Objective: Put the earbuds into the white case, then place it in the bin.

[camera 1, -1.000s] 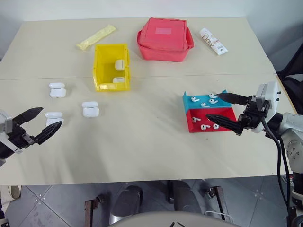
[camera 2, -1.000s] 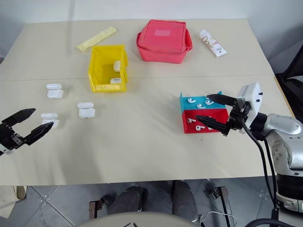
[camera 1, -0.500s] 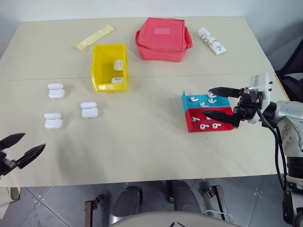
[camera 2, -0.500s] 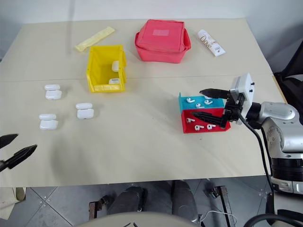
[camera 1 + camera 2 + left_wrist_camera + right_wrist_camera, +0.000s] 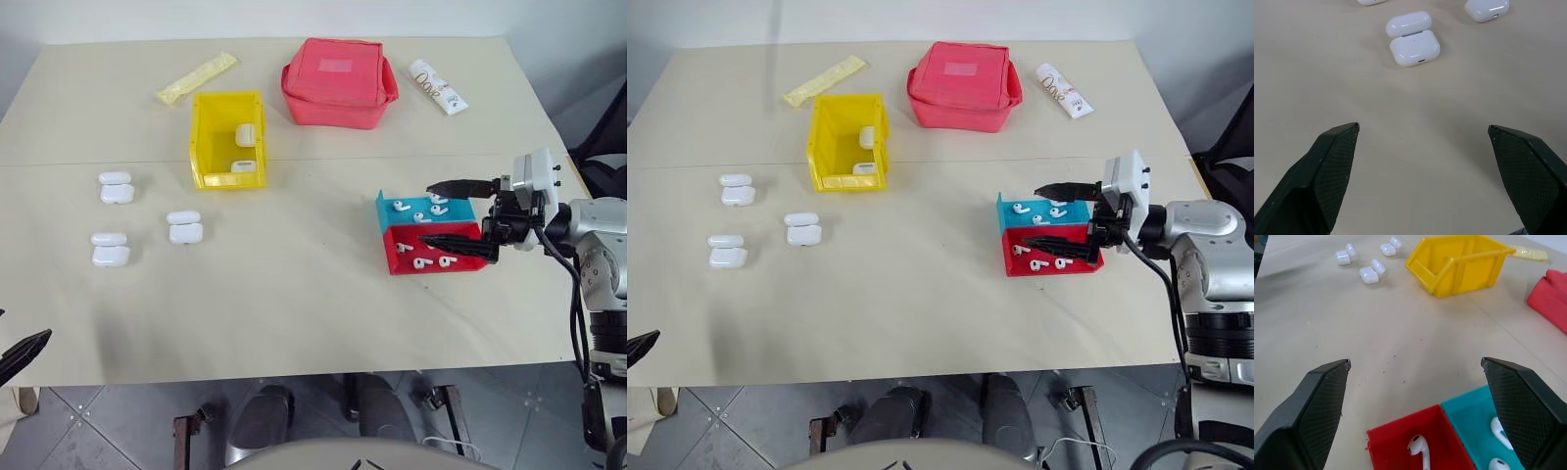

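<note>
Several earbuds (image 5: 419, 260) lie in a small blue tray (image 5: 384, 204) and a red tray (image 5: 460, 264) at the right of the table. My right gripper (image 5: 428, 213) hovers open above these trays, pointing left, with nothing between its fingers. Three white cases (image 5: 184, 226) lie open on the left of the table. Behind them stands the yellow bin (image 5: 201, 147), which holds two white cases. My left gripper (image 5: 1422, 127) is open and empty at the table's near left edge, short of the nearest case (image 5: 1413, 39).
A red fabric pouch (image 5: 340, 80), a white printed tube (image 5: 440, 85) and a yellow packet (image 5: 199, 77) lie along the far side. A broad bare stretch of table separates the cases from the trays.
My left gripper has drawn back from beside the cases to the table's near left edge. The right gripper has turned and levelled over the trays, staying open.
</note>
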You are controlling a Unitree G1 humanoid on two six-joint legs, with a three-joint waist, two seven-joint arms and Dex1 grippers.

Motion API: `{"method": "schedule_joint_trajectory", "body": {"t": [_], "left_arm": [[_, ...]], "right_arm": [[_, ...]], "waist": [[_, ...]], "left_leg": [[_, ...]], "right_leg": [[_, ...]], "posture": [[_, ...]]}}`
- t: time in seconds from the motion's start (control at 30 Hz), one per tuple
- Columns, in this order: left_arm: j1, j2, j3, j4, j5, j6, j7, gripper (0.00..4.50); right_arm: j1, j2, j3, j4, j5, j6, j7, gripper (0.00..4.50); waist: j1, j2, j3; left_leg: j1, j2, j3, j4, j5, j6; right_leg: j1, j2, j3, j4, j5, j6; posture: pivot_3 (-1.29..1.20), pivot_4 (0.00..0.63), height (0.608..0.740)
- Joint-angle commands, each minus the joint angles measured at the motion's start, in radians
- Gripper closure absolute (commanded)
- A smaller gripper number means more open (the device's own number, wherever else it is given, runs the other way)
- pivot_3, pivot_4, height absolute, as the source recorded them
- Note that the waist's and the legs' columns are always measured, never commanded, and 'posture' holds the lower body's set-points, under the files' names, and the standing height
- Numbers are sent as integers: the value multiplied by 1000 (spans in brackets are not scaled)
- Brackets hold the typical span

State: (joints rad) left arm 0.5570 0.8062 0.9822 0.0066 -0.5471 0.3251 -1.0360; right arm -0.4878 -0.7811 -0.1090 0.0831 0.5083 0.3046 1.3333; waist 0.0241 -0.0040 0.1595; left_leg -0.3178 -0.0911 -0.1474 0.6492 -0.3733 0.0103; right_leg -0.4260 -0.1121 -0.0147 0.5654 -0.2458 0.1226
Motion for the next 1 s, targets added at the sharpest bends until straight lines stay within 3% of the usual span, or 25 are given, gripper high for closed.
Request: {"method": "schedule_joint_trajectory", "body": {"t": [0.03, 0.2, 0.3, 0.47, 0.6, 0.8, 1.0], "left_arm": [[-35, 38, -19, -111, -2, 45, 53, 27], [-165, 121, -134, -236, -16, 281, 209, 27], [-316, 207, -233, -272, -33, 552, 349, 27], [-582, 325, -423, -227, 1, 894, 511, 27], [-787, 353, -589, -180, 15, 1097, 571, 27], [-973, 358, -722, -115, 36, 1270, 605, 27], [-1072, 352, -816, 29, 95, 1279, 630, 27]], "right_arm": [[-40, 12, -4, -22, 14, -20, 3, 0], [-67, 20, 11, -42, 12, -10, 3, 0], [-72, 37, 16, -60, 22, -11, -3, 0], [-62, 56, 18, -78, 23, -11, -11, 0], [-43, 66, 18, -88, 23, -11, -22, 0], [-20, 72, 11, -108, 26, -8, -40, 0], [-4, 76, 9, -117, 26, -11, -53, 0]], "waist": [[2, 0, 0], [5, -1, 0], [0, -2, -1], [-7, -4, -2], [-11, -4, -3], [-11, -5, -3], [-10, -5, -3]], "left_leg": [[0, 0, 0, 0, 0, 0], [0, -1, -1, 1, 0, 0], [0, -1, -1, 1, 0, 0], [1, 0, 0, 0, 0, -1], [1, 0, 1, -1, 1, -2], [1, 0, 1, 0, 1, -2], [2, 0, 1, 0, 1, -3]], "right_leg": [[0, 0, 0, 0, 0, 0], [0, 0, 2, 1, 0, 0], [0, 1, 3, 6, 0, 0], [-2, 4, 3, 8, 0, 0], [-3, 9, 4, 9, 0, 0], [-3, 10, 5, 10, 0, 0], [-3, 11, 6, 10, 0, 0]], "posture": [[0, 150, 740], [0, 150, 740], [0, 150, 740], [0, 150, 740], [0, 150, 740], [0, 150, 740], [0, 150, 740]]}}
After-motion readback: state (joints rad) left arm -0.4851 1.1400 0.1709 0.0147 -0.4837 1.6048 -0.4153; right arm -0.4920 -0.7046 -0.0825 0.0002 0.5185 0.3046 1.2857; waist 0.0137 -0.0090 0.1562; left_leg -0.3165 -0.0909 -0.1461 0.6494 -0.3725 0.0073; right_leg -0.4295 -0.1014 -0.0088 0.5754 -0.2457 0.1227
